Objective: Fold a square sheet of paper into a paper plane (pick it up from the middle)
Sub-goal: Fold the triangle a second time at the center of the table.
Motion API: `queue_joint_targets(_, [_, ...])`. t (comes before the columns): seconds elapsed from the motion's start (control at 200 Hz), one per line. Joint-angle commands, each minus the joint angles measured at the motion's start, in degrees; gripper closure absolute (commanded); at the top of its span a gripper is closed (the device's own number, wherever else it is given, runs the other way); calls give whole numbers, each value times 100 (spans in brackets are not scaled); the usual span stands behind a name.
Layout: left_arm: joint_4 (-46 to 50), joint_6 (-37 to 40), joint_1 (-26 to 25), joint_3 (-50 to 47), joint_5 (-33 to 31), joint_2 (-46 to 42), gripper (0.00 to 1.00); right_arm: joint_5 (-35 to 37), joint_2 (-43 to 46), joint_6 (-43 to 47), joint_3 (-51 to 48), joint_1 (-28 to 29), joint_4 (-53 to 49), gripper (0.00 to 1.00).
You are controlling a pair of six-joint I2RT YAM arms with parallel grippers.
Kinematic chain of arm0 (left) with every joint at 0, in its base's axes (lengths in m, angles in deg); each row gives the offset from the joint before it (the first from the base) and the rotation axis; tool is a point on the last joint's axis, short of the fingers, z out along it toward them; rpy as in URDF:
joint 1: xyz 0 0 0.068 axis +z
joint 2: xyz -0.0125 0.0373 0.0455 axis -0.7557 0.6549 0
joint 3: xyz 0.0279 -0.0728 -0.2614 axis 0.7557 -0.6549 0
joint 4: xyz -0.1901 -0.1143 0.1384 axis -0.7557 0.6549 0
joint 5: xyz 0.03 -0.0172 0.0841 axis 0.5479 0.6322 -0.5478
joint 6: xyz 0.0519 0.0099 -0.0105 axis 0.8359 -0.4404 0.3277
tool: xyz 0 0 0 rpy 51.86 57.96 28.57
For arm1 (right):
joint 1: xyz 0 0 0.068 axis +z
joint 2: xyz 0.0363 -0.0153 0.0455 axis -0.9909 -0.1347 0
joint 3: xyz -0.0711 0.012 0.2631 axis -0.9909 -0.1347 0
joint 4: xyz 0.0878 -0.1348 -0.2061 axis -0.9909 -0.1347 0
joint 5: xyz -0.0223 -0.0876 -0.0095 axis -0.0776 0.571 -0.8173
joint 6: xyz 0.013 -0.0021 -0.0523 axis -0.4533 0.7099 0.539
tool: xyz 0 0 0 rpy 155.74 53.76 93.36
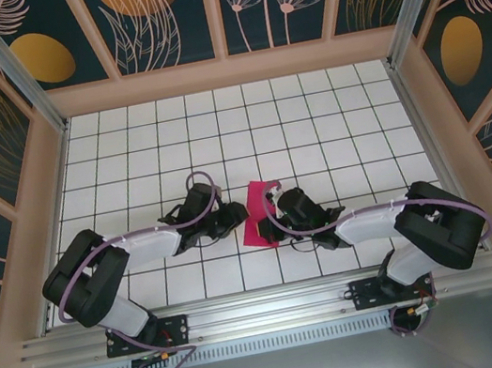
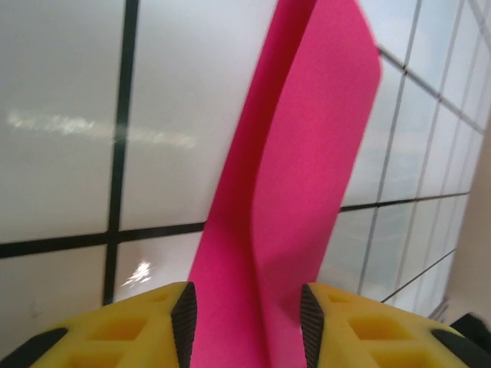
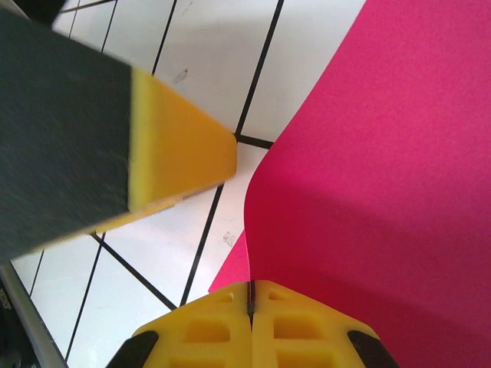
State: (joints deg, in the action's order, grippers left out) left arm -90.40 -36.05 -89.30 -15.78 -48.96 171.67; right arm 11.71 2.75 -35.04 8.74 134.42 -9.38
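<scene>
Paper sheet (image 1: 259,224), tiled table (image 1: 310,115), right claw (image 3: 251,297) pinching, left claw (image 2: 245,318) astride

Bright, even light falls from overhead on the white table (image 1: 309,106), leaving only soft shadows under the arms. Seen from the left gripper (image 2: 245,326), pale glare streaks the tiles to the left of the jaws, and a small glint sits just ahead of them. The sheet of paper (image 2: 307,153) between the jaws goes soft at its near end. Just ahead of the right gripper (image 3: 251,307) and its pressed-together jaws, the paper carries a darker shadow. The yellow finger (image 3: 169,153) up and left of them is blurred.
</scene>
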Motion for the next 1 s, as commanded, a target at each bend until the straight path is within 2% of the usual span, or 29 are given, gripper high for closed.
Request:
queue_joint_targets(0.0, [-695, -472, -35, -83, -16, -97, 48, -111, -21, 158, 175, -31, -94, 100])
queue_joint_targets(0.26, [-984, -753, -34, 7, 332, 265, 44, -24, 107, 246, 173, -28, -161, 99])
queue_joint_targets(0.726, [-1052, -787, -35, 178, 657, 481, 39, 90, 278, 350, 94, 54, -81, 98])
queue_joint_targets(0.996, [-1255, -795, -40, 291, 864, 737, 41, 240, 427, 359, 65, 102, -243, 87])
